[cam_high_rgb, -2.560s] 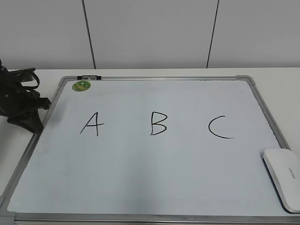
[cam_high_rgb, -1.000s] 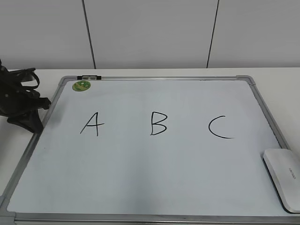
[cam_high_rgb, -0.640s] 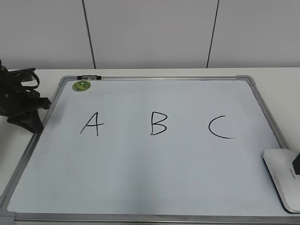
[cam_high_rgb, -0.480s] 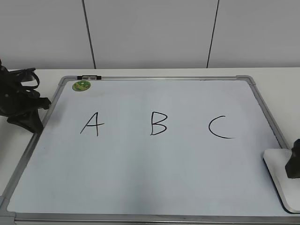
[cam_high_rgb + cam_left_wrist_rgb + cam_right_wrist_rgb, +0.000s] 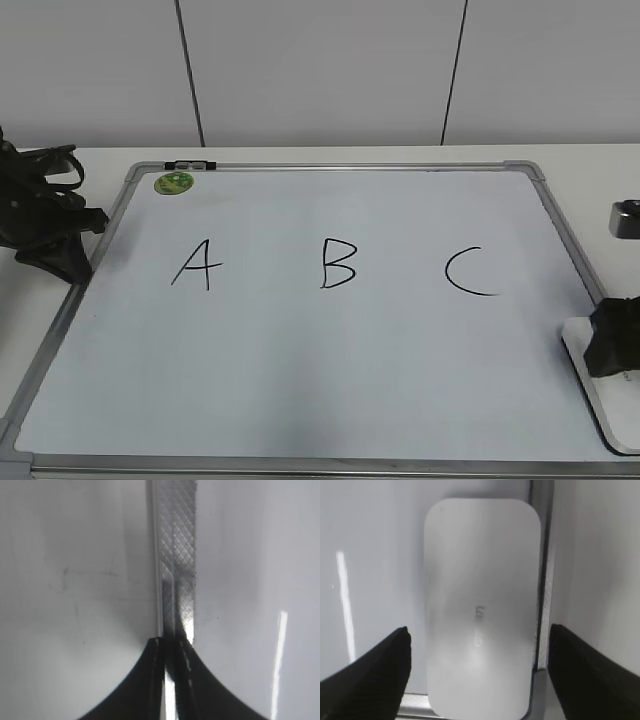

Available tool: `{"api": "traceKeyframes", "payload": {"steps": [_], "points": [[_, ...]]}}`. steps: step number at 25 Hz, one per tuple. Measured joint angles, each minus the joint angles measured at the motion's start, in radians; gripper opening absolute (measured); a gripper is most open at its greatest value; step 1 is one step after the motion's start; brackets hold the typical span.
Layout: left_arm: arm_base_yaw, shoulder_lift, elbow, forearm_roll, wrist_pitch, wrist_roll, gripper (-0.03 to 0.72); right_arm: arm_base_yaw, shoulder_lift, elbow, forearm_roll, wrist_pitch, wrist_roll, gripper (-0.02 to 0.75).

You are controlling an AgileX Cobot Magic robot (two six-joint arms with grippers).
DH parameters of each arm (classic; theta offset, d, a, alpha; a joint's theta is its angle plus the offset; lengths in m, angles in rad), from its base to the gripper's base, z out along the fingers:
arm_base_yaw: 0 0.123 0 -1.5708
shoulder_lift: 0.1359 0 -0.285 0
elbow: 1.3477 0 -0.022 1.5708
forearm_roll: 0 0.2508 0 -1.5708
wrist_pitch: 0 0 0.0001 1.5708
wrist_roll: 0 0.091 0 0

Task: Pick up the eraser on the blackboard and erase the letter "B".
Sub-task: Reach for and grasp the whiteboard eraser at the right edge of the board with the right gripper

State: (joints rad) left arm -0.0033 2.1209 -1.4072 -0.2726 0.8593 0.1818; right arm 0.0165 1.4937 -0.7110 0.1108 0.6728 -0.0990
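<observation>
The blackboard (image 5: 300,400) is a white board in a silver frame bearing black letters. The letter "B" (image 5: 338,263) stands in its middle. The eraser (image 5: 603,395) lies at the board's right lower corner, partly hidden by my right gripper (image 5: 612,350). In the right wrist view the eraser (image 5: 481,605) lies between the open fingers of my right gripper (image 5: 479,645), which straddle it without touching. My left gripper (image 5: 55,250) rests by the board's left edge. In the left wrist view its fingers (image 5: 171,642) are shut over the frame (image 5: 177,555).
A black "A" (image 5: 197,265) and a black "C" (image 5: 468,271) flank the B. A round green magnet (image 5: 173,183) sits at the board's top left corner. The white table (image 5: 600,180) runs round the board, with a panelled wall behind.
My right gripper has come in from the right edge and now hangs over the eraser. The left arm and the eraser have not moved.
</observation>
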Motion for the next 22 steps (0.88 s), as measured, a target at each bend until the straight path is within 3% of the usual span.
{"api": "traceKeyframes", "payload": {"steps": [22], "points": [[0.0,0.0,0.0,0.0,0.0,0.0,0.011,0.0,0.079,-0.023,0.009,-0.023,0.0,0.631]]}}
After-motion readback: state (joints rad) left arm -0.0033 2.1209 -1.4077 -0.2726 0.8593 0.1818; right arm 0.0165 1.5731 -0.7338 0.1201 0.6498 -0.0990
